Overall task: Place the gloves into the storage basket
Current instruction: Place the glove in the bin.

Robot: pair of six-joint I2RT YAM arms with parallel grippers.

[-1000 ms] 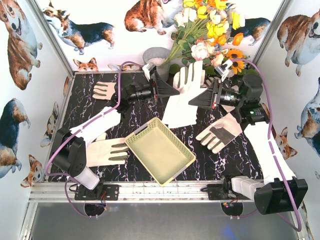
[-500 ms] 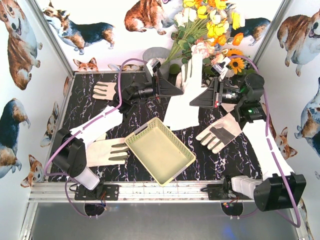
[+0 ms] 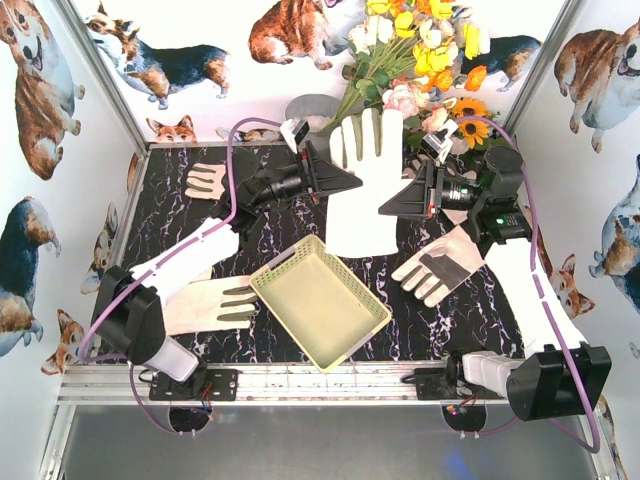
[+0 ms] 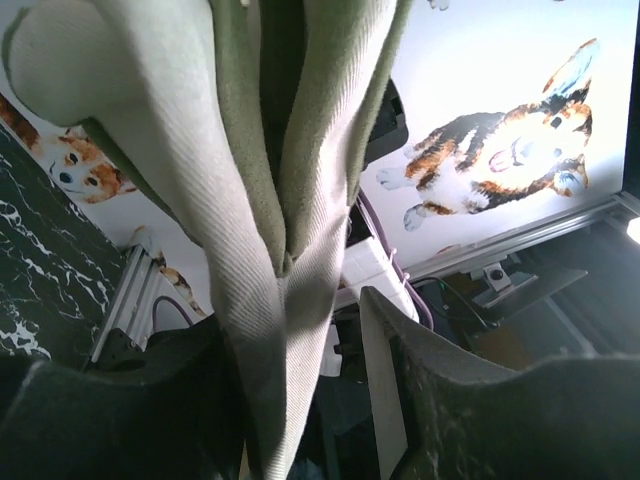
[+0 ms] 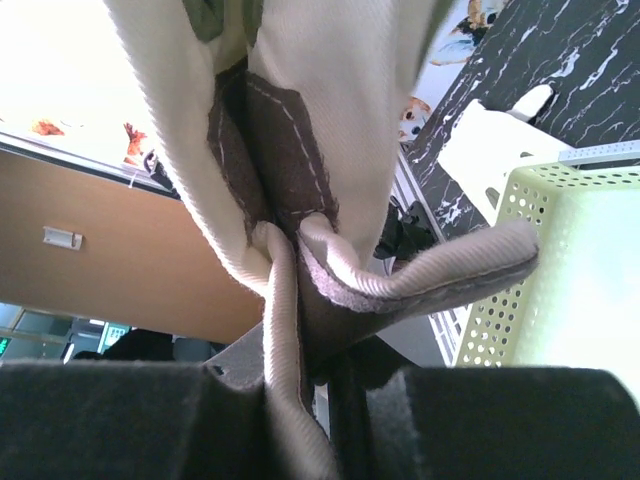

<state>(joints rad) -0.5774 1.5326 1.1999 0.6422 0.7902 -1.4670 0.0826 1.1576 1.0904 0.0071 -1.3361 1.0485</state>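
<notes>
step: pick-up, one glove [image 3: 365,165] held aloft, upper centre | right claw [image 3: 383,211]: clamped on its fabric | left claw [image 3: 352,181]: half-open around the fabric, grip uncertain | next: likely carry it down over the empty basket [image 3: 285,259], lower centre, then release

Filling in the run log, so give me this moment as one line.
right end effector: shut on glove | left end effector: jaws around glove, grip unclear | basket: empty

White-sleeved black arms [image 3: 190,257], apparently purple cables [image 3: 237,170]
</notes>
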